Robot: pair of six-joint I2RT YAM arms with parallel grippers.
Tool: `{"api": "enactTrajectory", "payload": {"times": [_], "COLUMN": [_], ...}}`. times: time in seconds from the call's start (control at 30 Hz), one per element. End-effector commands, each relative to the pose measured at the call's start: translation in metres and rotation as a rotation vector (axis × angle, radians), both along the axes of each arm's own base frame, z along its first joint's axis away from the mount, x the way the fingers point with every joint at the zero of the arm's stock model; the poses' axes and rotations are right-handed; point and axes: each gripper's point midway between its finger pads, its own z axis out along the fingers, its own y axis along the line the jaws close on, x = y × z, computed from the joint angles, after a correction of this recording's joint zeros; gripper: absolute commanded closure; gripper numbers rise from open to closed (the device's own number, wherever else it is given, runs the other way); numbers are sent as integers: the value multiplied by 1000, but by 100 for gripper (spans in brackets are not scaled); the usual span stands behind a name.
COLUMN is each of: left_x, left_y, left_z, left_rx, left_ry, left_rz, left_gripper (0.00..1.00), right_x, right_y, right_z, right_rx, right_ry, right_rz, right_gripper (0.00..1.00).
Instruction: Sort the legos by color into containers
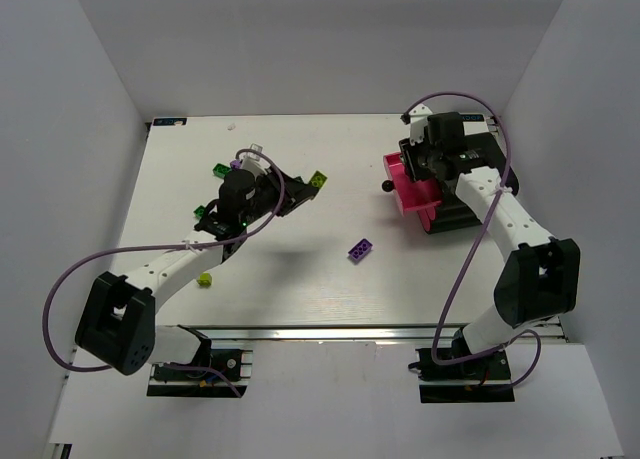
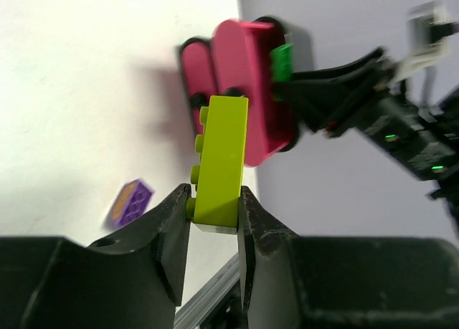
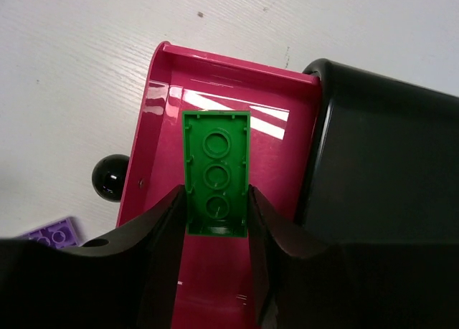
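Over the pink drawer: the right hand point(image 3: 217, 200) is clamped on a dark green brick point(image 3: 216, 173), fingers on its long sides.
Hidden there: the brick's lower end sits between the fingers; I cannot tell whether it touches the drawer point(image 3: 154, 128) floor. From the top camera the hand point(image 1: 425, 169) covers the brick altogether.
Cabinet: a black box point(image 3: 387, 164) with a smooth rounded edge, its far side cut off by the frame and largely under the right arm in the top view.
Left hand: closed point(image 2: 215, 200) on a lime-green brick point(image 2: 222, 157), one end pinched, the rest sticking out past the fingertips, studs along one side.
Blurred: in the left wrist view the drawer and right hand beyond are soft and out of focus.
Loose pieces: small green and purple bits point(image 1: 218, 169) by the left arm, partly covered by it, shapes unclear.
Purple brick: oblong point(image 1: 361, 249), alone on the worktop point(image 1: 300, 289) between the arms; clipped at the right wrist view's edge.
Small lime brick: on the worktop beside the left forearm point(image 1: 205, 279).
Dark green brick's form: oblong, hollow underside with three round tubes facing the camera.
Drawer's form: shallow, glossy magenta plastic, rounded corners, round shiny black knob point(image 3: 110, 177), drawn out of the cabinet.
Worktop's surface: white, matte, faintly grained.
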Motion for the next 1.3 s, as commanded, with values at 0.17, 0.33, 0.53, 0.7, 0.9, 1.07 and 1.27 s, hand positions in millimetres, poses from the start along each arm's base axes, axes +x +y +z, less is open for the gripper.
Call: {"api": "enactTrajectory", "payload": {"times": [0.17, 0.33, 0.53, 0.7, 0.9, 1.07, 1.27], "left_x": [-20, -27, -40, -65, -79, -79, -81], "left_y": [26, 37, 44, 63, 92, 97, 102], "left_z": [-47, -61, -85, -137, -173, -189, -197], "left_rx": [183, 250, 331, 509, 667, 696, 738], "left_ry": [90, 132, 212, 374, 462, 497, 535], "left_rz": [30, 47, 25, -26, 13, 28, 28], "left_gripper": [100, 100, 100, 100, 90, 71, 51], "right_x": [4, 5, -3, -31, -12, 18, 41], "right_y": [13, 19, 47, 113, 185, 231, 256], "right_z": [29, 41, 54, 68, 31, -16, -60], "right_rx": [53, 63, 116, 212, 254, 308, 288], "right_ry": [-7, -17, -32, -166, -50, 148, 183], "right_rz": [79, 106, 300, 782, 761, 603, 406], "right_gripper": [53, 49, 47, 37, 31, 19, 16]}}
